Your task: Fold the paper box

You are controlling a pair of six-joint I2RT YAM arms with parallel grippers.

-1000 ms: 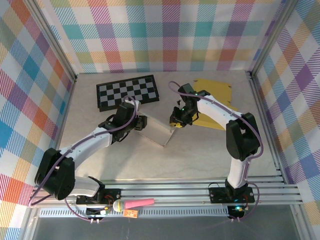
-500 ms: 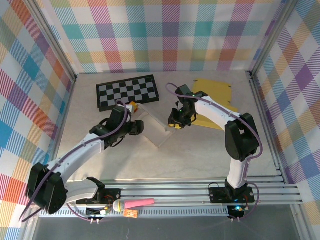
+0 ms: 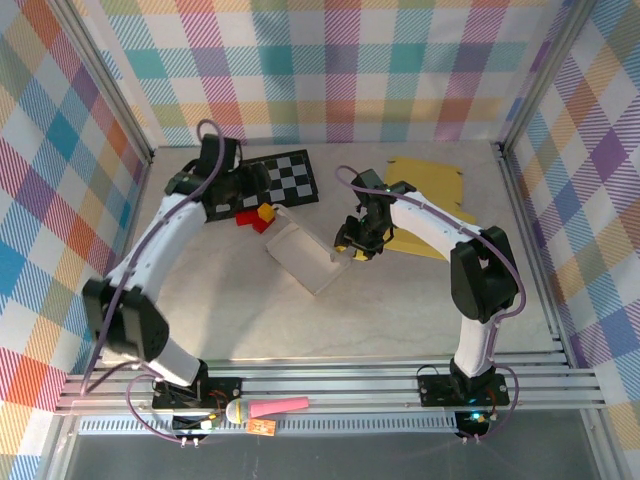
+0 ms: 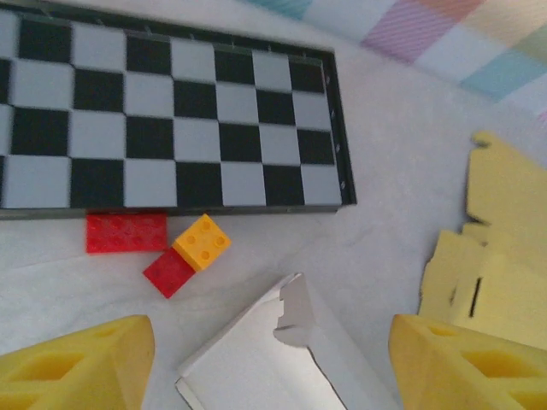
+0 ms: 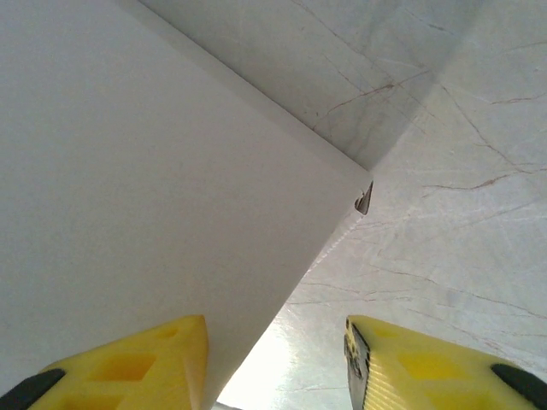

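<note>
The white paper box (image 3: 305, 255) lies partly folded mid-table, one wall raised. In the left wrist view its notched flap (image 4: 295, 320) stands up below the camera. My left gripper (image 3: 250, 185) hovers high over the checkerboard's near edge, well back from the box. Its yellow fingers (image 4: 85, 363) stand wide apart and open, with nothing held between them. My right gripper (image 3: 350, 247) sits at the box's right edge. In the right wrist view a white panel (image 5: 154, 171) reaches between the parted fingers (image 5: 427, 363), and the right finger is clear of it.
A black-and-white checkerboard (image 3: 285, 175) lies at the back left. Red bricks (image 4: 126, 232) and a yellow brick (image 4: 201, 242) sit just in front of it. Flat yellow cardboard sheets (image 3: 430, 195) lie at the back right, under the right arm.
My left arm has let go of the box and swung up and back over the checkerboard, its jaws now closing. My right gripper has opened at the box's edge.
</note>
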